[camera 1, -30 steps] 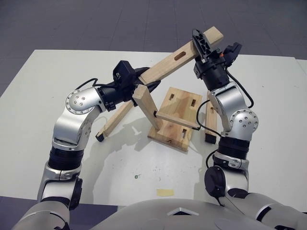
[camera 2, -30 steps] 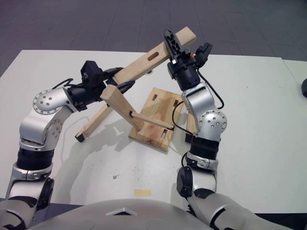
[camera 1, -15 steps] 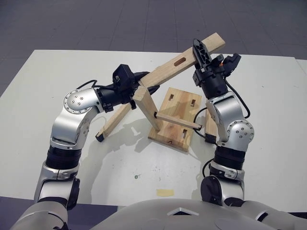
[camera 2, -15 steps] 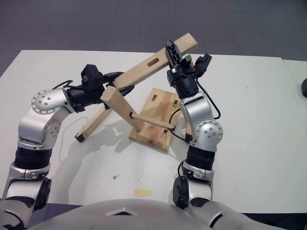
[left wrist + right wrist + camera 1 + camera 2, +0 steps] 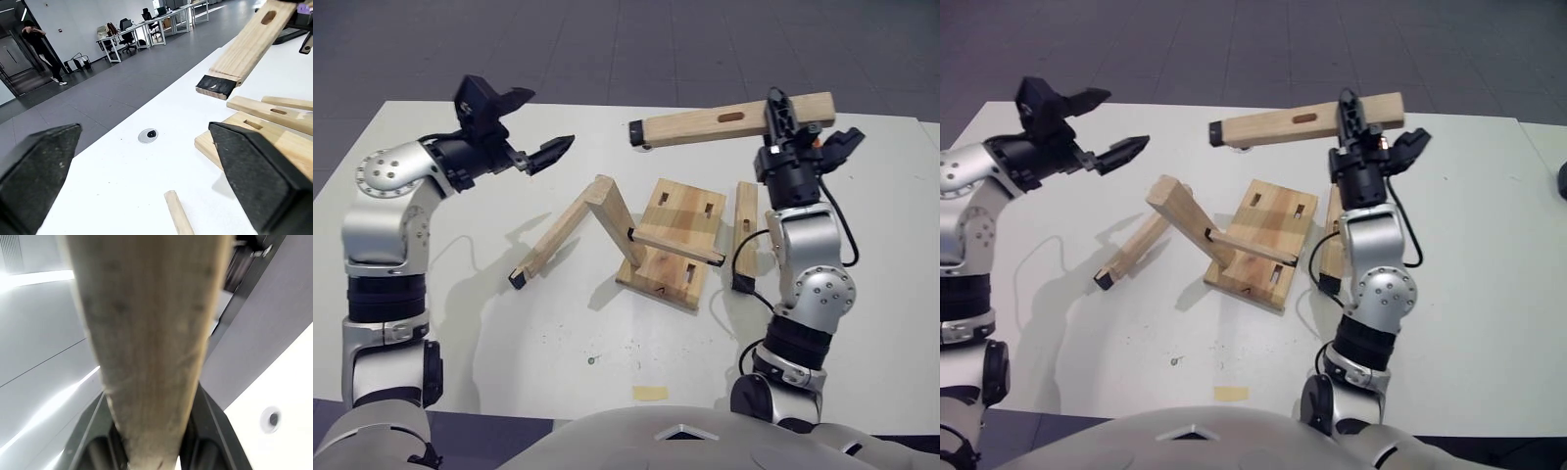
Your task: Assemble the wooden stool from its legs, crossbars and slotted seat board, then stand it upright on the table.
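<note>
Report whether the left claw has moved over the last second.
Yes. The left claw pulled leftward, away from the seat board, and is now open.

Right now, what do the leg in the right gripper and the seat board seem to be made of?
Leg: likely light unpainted wood, matte; pale grain shows, with a black cap, maybe rubber or plastic, on its end.
Seat board: likely the same bare wood; grain lines show, no gloss.
</note>
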You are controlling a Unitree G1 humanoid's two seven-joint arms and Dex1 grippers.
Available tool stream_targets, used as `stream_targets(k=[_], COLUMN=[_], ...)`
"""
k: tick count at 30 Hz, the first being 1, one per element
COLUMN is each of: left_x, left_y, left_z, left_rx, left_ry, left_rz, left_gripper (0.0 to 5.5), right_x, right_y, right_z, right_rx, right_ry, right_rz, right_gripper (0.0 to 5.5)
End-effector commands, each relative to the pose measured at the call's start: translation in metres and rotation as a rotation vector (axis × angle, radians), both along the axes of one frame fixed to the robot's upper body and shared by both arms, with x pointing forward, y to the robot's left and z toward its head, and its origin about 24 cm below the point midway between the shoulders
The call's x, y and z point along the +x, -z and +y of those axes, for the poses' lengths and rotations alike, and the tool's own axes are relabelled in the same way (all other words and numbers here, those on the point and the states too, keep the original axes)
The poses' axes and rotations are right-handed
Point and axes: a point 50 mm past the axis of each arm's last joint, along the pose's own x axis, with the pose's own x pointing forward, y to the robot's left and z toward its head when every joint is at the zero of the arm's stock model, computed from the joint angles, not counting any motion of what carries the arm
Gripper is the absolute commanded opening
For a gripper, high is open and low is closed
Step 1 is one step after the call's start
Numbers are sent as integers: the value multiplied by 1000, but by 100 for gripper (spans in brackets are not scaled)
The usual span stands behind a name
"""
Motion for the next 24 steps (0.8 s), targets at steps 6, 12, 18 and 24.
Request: stream_targets(k=[6,12,18,24], left_x=[-41,-58,-37,-45], left_y=[-66,-30,7,12], left_z=[-9,-38,-56,-60], left_rx=[-249,-123,-28,29], left_ry=[438,683,653,744], left_rz=[115,324,385,425], left_gripper=[540,540,521,427], right_x=[-12,-5,1,7], right_y=[-2,-2,-5,-4], right_z=[-38,-48,-49,-52], right_rx=[-98,-171,-222,-236], right_ry=[105,87,42,37], right_rz=[29,79,90,99], right_gripper=[101,101,101,101])
